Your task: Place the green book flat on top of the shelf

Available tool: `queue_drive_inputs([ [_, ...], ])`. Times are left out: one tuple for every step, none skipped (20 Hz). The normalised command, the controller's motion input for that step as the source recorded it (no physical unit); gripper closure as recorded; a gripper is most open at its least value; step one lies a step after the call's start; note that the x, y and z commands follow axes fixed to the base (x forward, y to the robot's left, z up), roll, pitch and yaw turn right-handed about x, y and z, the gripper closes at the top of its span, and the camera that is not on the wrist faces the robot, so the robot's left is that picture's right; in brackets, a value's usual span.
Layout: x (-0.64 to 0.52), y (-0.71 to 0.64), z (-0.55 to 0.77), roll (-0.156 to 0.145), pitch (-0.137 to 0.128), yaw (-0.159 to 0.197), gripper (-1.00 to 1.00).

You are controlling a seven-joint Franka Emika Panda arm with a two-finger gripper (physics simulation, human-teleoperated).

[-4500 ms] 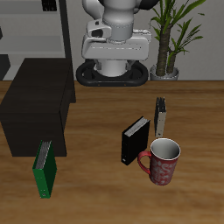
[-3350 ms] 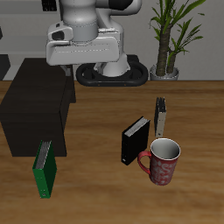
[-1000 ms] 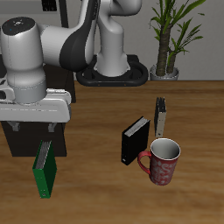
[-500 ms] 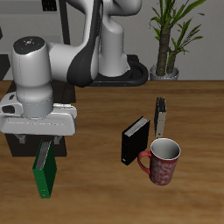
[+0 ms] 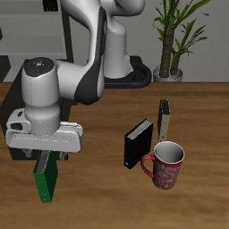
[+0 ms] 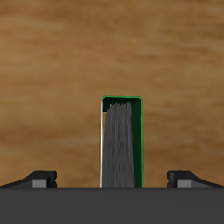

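From the exterior view I have the gripper (image 5: 46, 157) hanging directly over the green book (image 5: 45, 178), which stands upright on its edge on the wooden surface (image 5: 98, 192) near the front edge, just in front of the shelf (image 5: 18, 114). Through the wrist view the green book (image 6: 121, 142) shows its pale page edge between the green covers, centred between my two fingertips (image 6: 42, 178), which sit wide apart on either side with clear wood between each tip and the covers, so the gripper is spread and pinching nothing. The arm's big white body hides most of the shelf's flat top from me, and I can only see a dark strip of it beside the arm. Well apart from the green book, a black book (image 5: 139, 143) stands upright, with a red patterned mug (image 5: 165, 165) touching or just beside it and a thin grey-white book (image 5: 164, 118) upright behind them. A potted plant (image 5: 174, 36) stands farther back.
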Motion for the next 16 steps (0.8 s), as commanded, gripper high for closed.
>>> queue_drive_inputs([
  [0.21,0.01,-0.81,0.009,0.122,-0.007,-1.00],
  [0.00,0.00,0.00,0.000,0.000,0.000,-1.00],
  [0.22,-0.06,-0.94,-0.011,0.153,0.010,-1.00],
  [-0.08,0.01,0.01,0.000,0.000,0.000,-1.00],
  [0.08,-0.04,-0.59,0.004,0.069,0.044,-1.00],
  [-0.02,-0.02,-0.02,0.000,0.000,0.000,-1.00],
  [0.13,-0.03,-0.24,0.089,0.015,-0.108,1.00],
  [0.00,-0.09,-0.11,-0.063,0.048,-0.067,1.00],
  [-0.01,0.08,0.00,0.053,-0.009,0.018,1.00],
  [-0.03,0.01,-0.01,-0.006,-0.003,0.032,1.00],
  [-0.03,0.06,0.04,-0.011,0.024,-0.028,1.00],
  [-0.11,0.13,0.18,0.057,-0.002,0.018,1.00],
  [0.01,0.00,0.30,-0.043,-0.031,0.006,1.00],
  [0.00,0.00,0.00,0.000,0.000,0.000,1.00],
  [-0.27,0.25,0.89,0.025,-0.115,-0.020,1.00],
  [-0.11,0.16,0.49,-0.044,-0.054,0.032,1.00],
])
